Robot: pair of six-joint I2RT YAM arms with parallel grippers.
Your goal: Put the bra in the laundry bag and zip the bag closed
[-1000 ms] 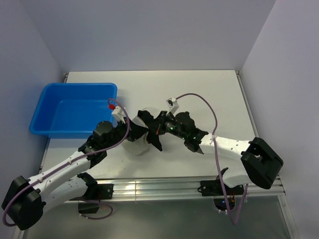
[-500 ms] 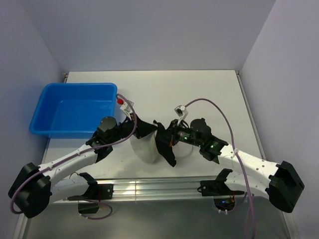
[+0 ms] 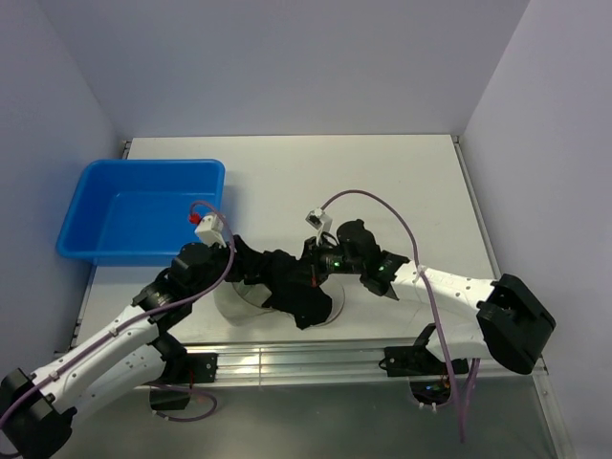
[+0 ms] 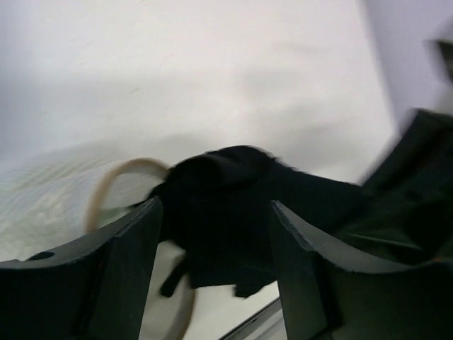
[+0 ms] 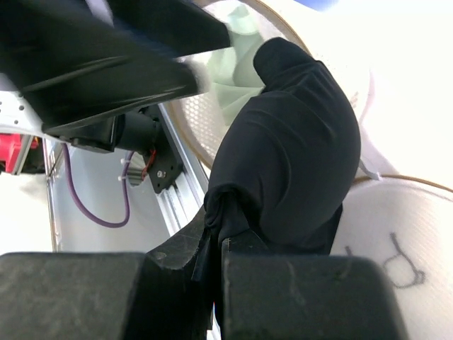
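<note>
Left gripper [image 4: 214, 212]: fingers held apart | right gripper [image 5: 218, 244]: clamped on black cloth [image 5: 290, 142] | bra [image 5: 237, 78]: the black cloth, not yet inside laundry bag [image 5: 202, 117] | risk judged: bra left hanging out, zipping blocked by draped cloth

The top external view is lit evenly and brightly by soft light from above. The white table [image 3: 382, 172] is rendered without glare, and only faint, soft-edged shadows are cast beneath the arms along its near edge.

The left wrist view is heavily smeared by motion. The fingers [image 4: 120, 269] of the left gripper [image 4: 212, 205] are reduced to dark, soft shapes, the black cloth [image 4: 233, 212] is shown without texture, and the table is washed to a pale haze.

In the right wrist view the black cloth is held in fair focus, with a dull sheen on its folds. The mesh of the laundry bag [image 5: 403, 234] is finely resolved. The fingers [image 5: 297, 297] of the left gripper are thrown out of focus, and the table is blown out to white.
</note>
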